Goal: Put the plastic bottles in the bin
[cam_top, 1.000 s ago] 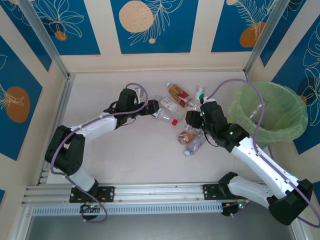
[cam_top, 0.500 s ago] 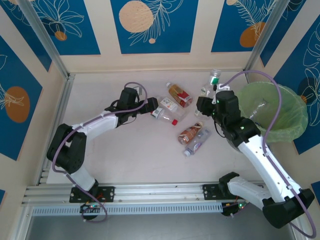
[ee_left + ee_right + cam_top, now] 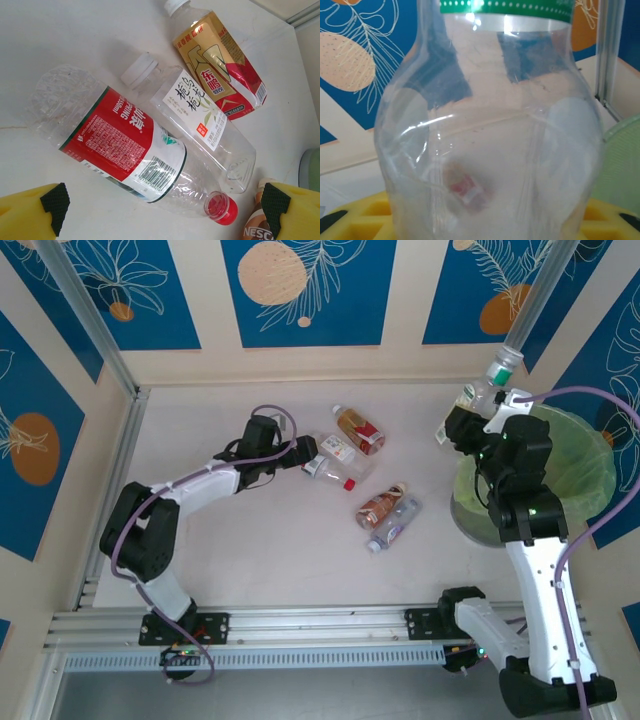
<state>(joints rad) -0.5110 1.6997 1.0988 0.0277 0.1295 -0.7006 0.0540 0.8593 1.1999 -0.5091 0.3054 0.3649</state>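
Upper right, the right pincer (image 3: 478,412) is clamping a green-capped bottle (image 3: 492,382) by the bin (image 3: 590,502) rim's upper-left edge — best releasing once over its middle. The left pincer (image 3: 306,452) is gaping wide at the red-labelled bottle (image 3: 120,145), centre worktop (image 3: 250,550).

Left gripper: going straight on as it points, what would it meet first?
Probably the red-labelled bottle, lying crosswise ahead of the open left gripper; the white-labelled bottle lies just beyond.
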